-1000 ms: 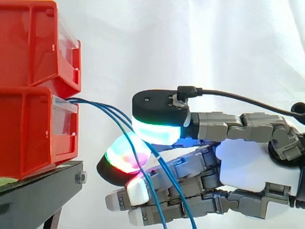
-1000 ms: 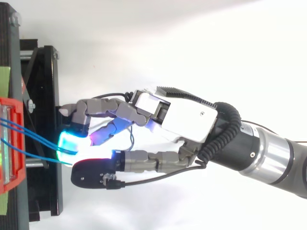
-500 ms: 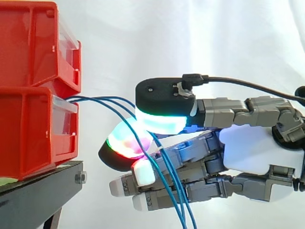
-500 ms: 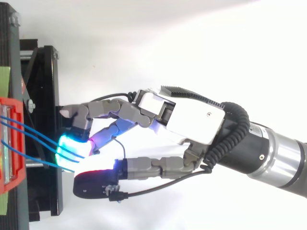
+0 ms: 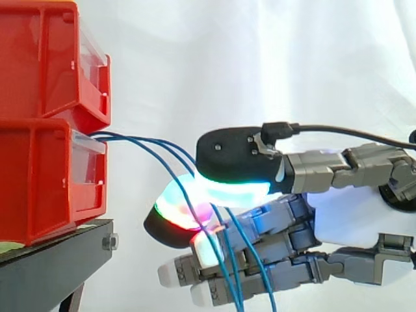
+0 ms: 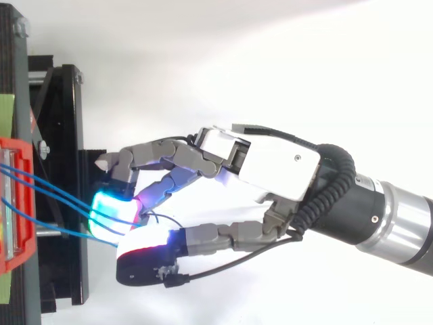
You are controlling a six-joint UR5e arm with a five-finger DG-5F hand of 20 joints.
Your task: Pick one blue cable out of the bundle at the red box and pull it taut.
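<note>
Side view: my hand (image 5: 351, 224) is pinched on the blue cables (image 5: 133, 139) at 3 o'clock of the red box (image 5: 45, 175); next, likely, pull toward 3 o'clock until taut.

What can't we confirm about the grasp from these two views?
- How many blue cables the hand's fingers pinch: both views, the glowing pads cover the contact.
- Cables' lower ends: side view, cut off by the bottom edge.
- Their anchoring inside the red box: side view, hidden by its front wall.
</note>
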